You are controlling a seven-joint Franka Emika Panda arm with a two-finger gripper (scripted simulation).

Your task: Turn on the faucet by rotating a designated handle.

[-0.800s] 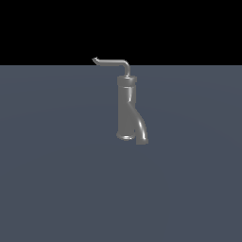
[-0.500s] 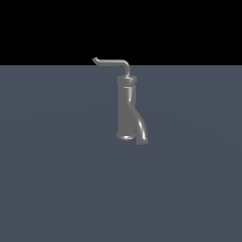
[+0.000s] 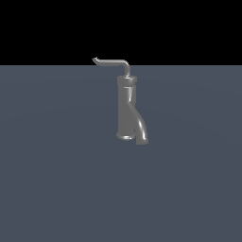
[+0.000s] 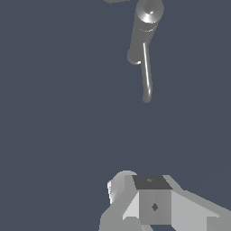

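The grey metallic faucet (image 3: 126, 106) stands upright on the dark grey surface, with a short curved spout (image 3: 141, 133) at its base. The thin L-shaped handle (image 3: 113, 61) rises from its top and reaches toward the exterior view's left, ending in a small upturned tip. In the wrist view I look down on the faucet (image 4: 146, 18) and the handle (image 4: 146, 72). My gripper (image 4: 134, 182) is well apart from the handle's tip and touches nothing. Its fingers sit together with no gap and nothing between them. The gripper is out of the exterior view.
The flat dark grey surface (image 3: 56, 179) stretches all around the faucet. A black background lies beyond its far edge (image 3: 189, 64).
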